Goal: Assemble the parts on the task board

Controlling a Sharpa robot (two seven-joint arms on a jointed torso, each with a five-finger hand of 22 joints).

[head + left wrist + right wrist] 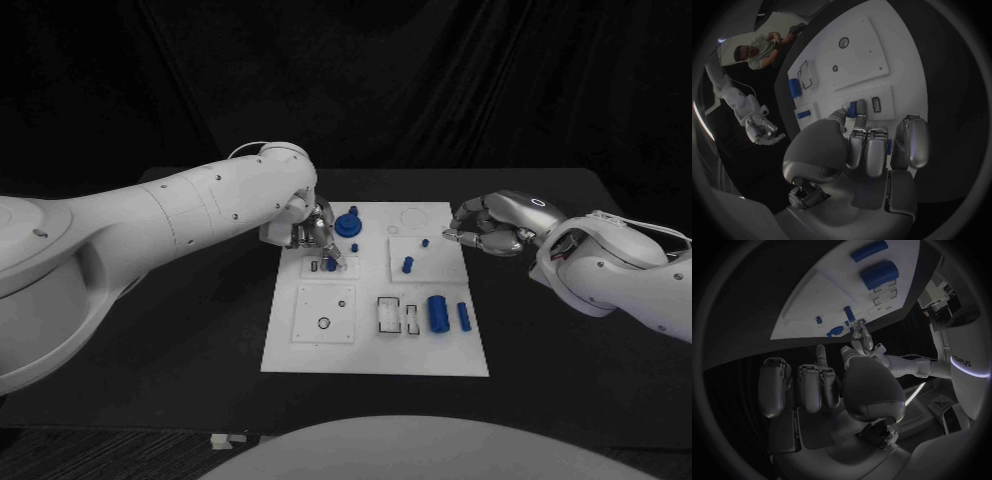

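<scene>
The black counter (173,350) carried the white task board (378,350) at its middle, with both white arms reaching in over it. The left arm (159,215) stretched across the board's far left corner, and the right arm (620,275) stood off the board's right edge.

The left hand (310,232) was down on the board's far left part, fingers pointing at a small blue part (330,264) seated by a slot there. In the left wrist view its fingertips (859,107) closed around that blue part (853,109), apparently pinching it, though the contact was partly hidden. The right hand (488,225) hung just off the board's far right edge with its fingers curled in on nothing.

Other parts lay spread over the board: a round blue knob (351,222) just beside the left hand, a blue peg (408,265) standing in the middle square, a small blue stud (426,241) beyond it, and near the right edge a thick blue cylinder (437,314) lying beside a thinner blue bar (463,316).

The step in hand looked like seating the small part in its slot at the far left. The next move probably called for a straight downward press with the part kept upright, then a careful release without nudging the knob alongside.
</scene>
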